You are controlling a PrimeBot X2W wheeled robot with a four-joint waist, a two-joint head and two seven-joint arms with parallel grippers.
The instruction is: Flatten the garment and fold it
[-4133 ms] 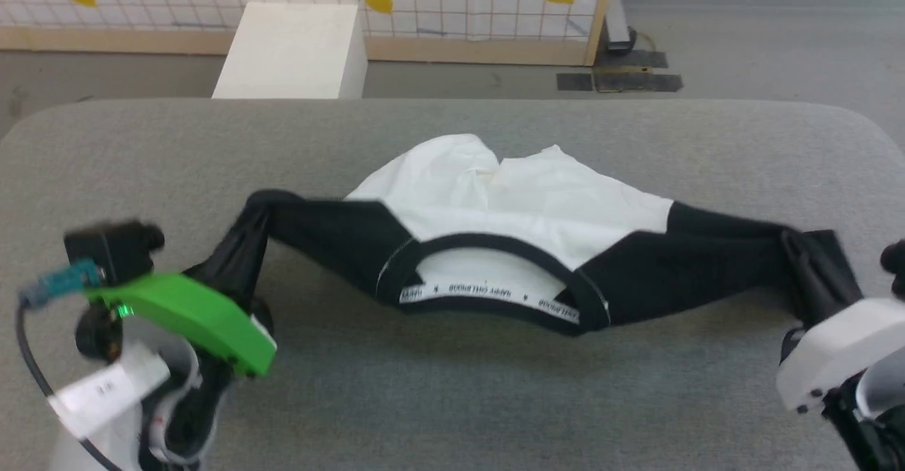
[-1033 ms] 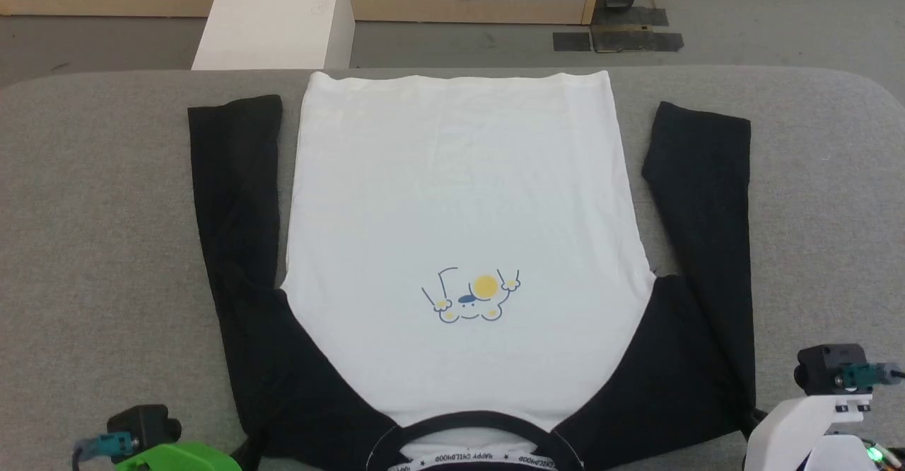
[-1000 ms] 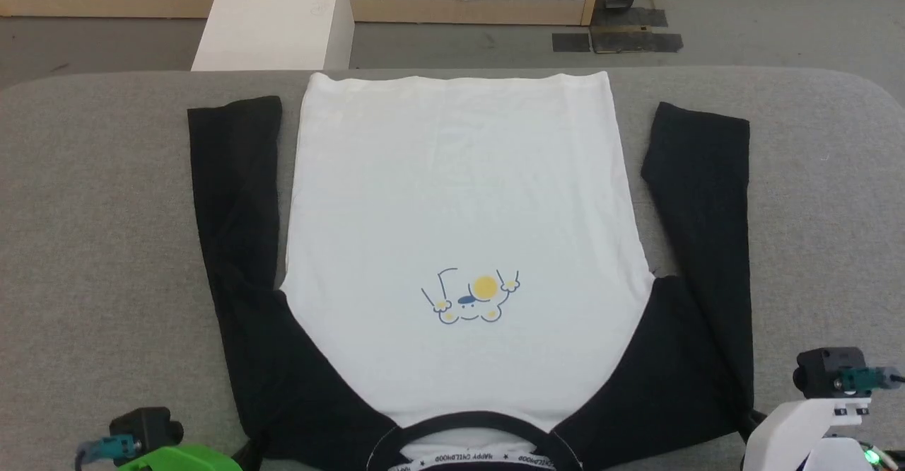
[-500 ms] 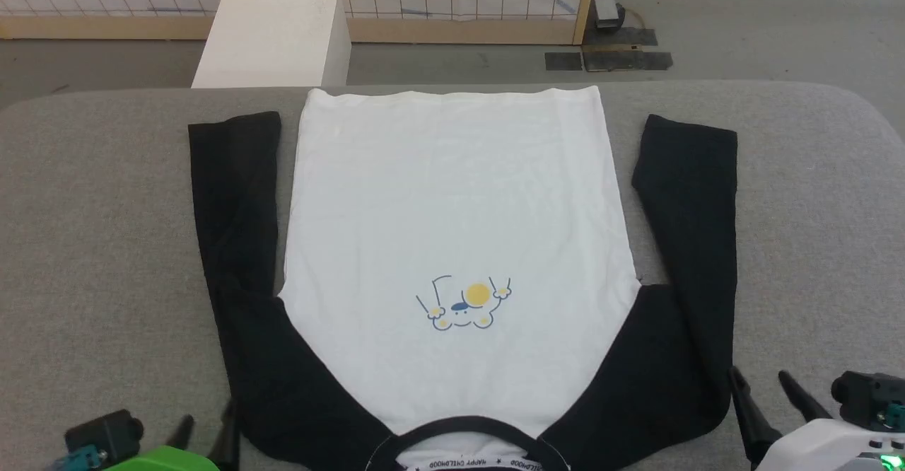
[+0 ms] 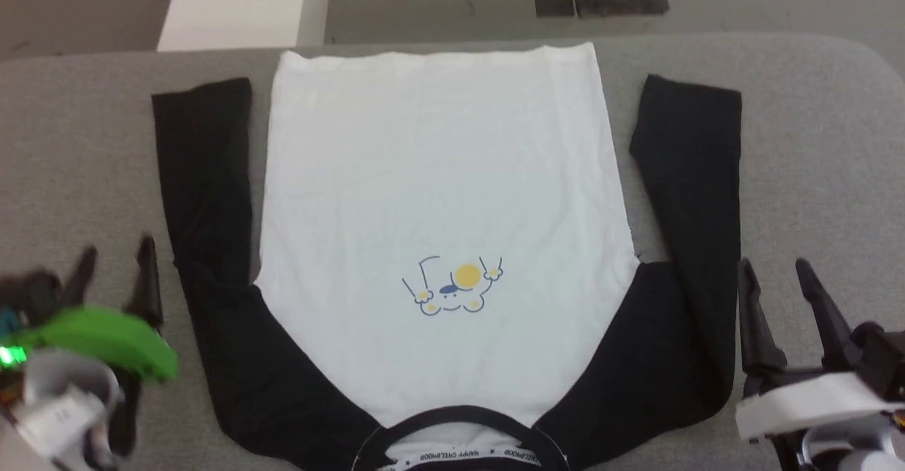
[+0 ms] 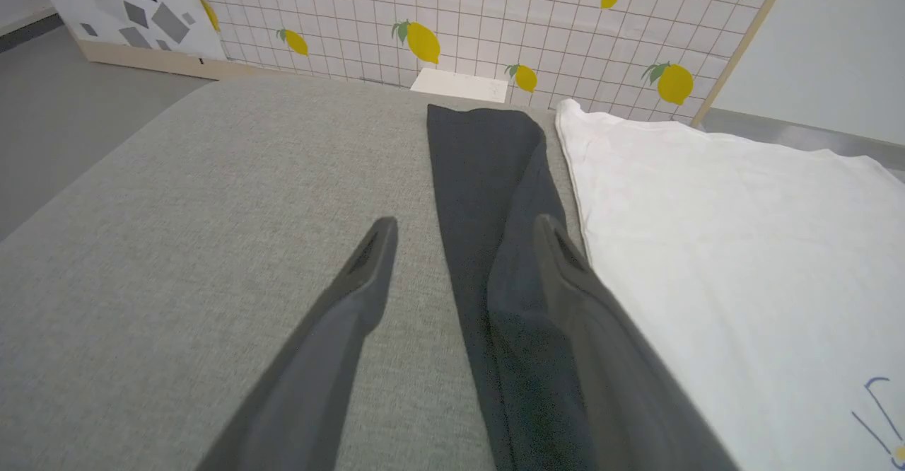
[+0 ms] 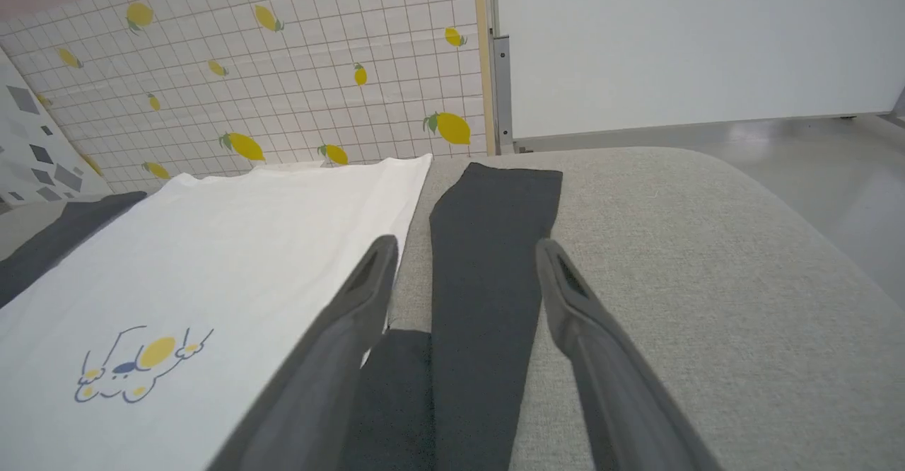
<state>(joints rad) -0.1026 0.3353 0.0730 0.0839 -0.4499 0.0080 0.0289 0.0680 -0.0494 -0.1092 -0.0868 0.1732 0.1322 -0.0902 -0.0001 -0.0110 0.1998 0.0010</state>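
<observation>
Since the garment (image 5: 438, 174) lay spread flat on the grey table (image 5: 813, 138), print (image 5: 452, 288) up and collar (image 5: 459, 421) at the robot's edge, flattening looked done to me. No fold had been started.

LHS: left gripper (image 5: 117, 252) had its fingers apart, held nothing and hovered over bare table. Just inboard of it, the left sleeve (image 5: 205, 174) ran away ahead of the fingertips, parallel to the body. In the left wrist view the inner finger overlapped the sleeve edge; I couldn't tell whether it touched. My read: it was placed there to take the sleeve or shoulder and fold inward.

Middle: the white body lay ahead and inboard of both grippers, hem at the far edge, with few wrinkles. Each sleeve lay alongside it with a thin strip of table between, probably so it could flip straight over the body.

RHS: right sleeve (image 5: 696, 174) doubled back at the shoulder, just inboard of the right gripper (image 5: 773, 267). In the right wrist view the sleeve ran between and ahead of the two fingers. Those fingers were apart too, with nothing held; height above the cloth was unclear.

Both grippers sat mirrored by the shoulders, at the collar end, so I judged it a two-arm grab setup.
</observation>
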